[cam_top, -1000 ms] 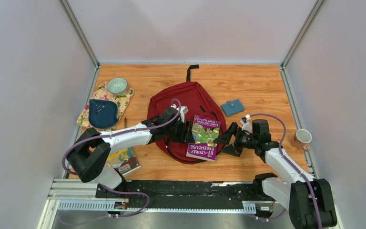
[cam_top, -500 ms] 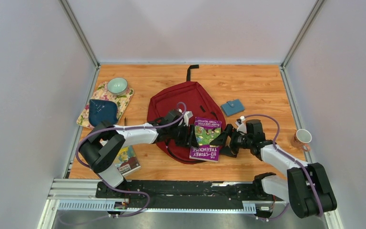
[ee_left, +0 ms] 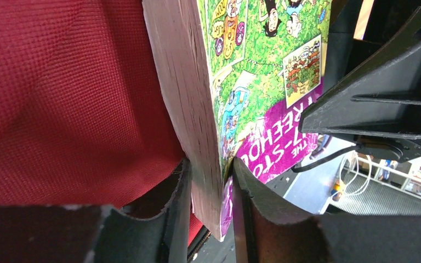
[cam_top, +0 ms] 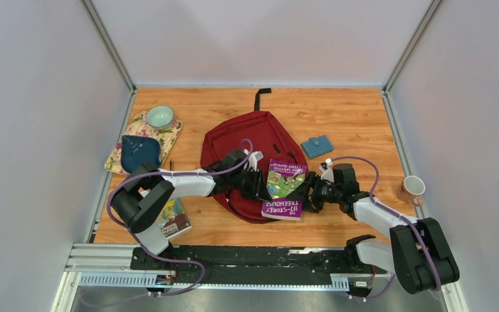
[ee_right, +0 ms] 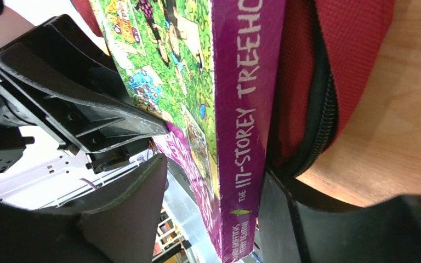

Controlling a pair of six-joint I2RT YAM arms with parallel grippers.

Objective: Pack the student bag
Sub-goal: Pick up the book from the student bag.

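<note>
Top external: high above the purple book, on its near side, looking down.
Left wrist: close against its page edge.
Right wrist: close against its spine.
Shared: the book.

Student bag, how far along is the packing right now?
Done: nothing can be seen inside the student bag. In hand: the purple book is held over the bag's near side, with the left gripper jaws clamped on its page edge and the right gripper jaws straddling its spine. Left: getting it in, then probably the second book, blue pouch and wallet out on the table.
</note>
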